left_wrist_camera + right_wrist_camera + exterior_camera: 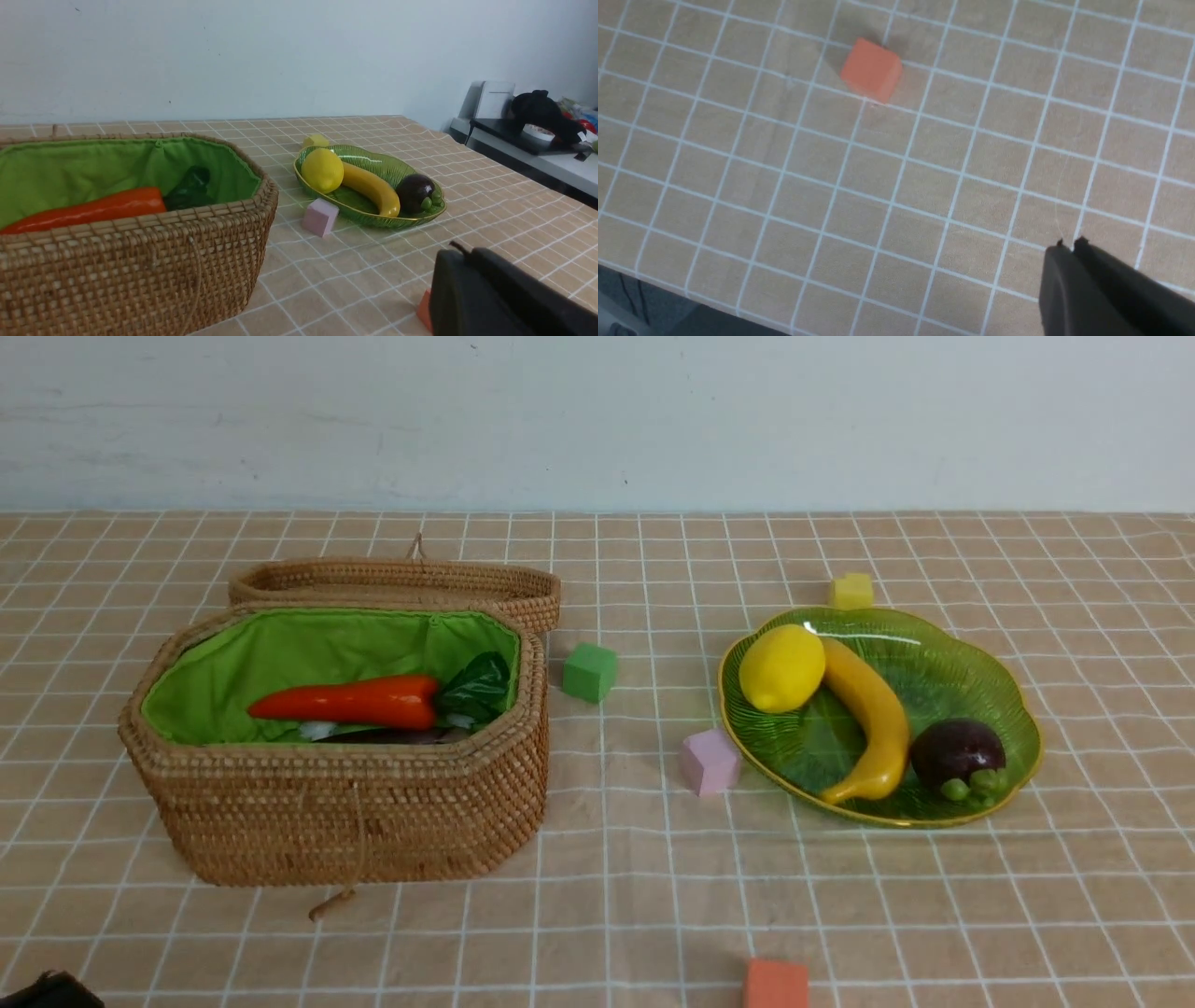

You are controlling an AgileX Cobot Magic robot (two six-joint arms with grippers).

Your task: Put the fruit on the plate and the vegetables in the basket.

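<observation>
The lemon [781,667], the banana [871,719] and the mangosteen [959,753] lie on the green plate [943,658] at the right. The carrot [350,701] lies in the wicker basket [345,803] at the left, its green leaves [476,689] toward the right; a dark purple shape under it is mostly hidden, and only a bit of white shows. The left wrist view shows the basket [135,270], carrot [88,210], plate [411,218], lemon [322,170], banana [371,186] and mangosteen [416,192]. My left gripper [460,249] is shut and empty near the front edge. My right gripper [1068,245] is shut and empty above bare cloth.
Foam cubes lie about: green [589,671] beside the basket, pink [709,762] touching the plate's near-left rim, yellow [851,590] behind the plate, orange [776,984] at the front edge, also in the right wrist view [872,70]. The basket lid [401,581] lies open behind.
</observation>
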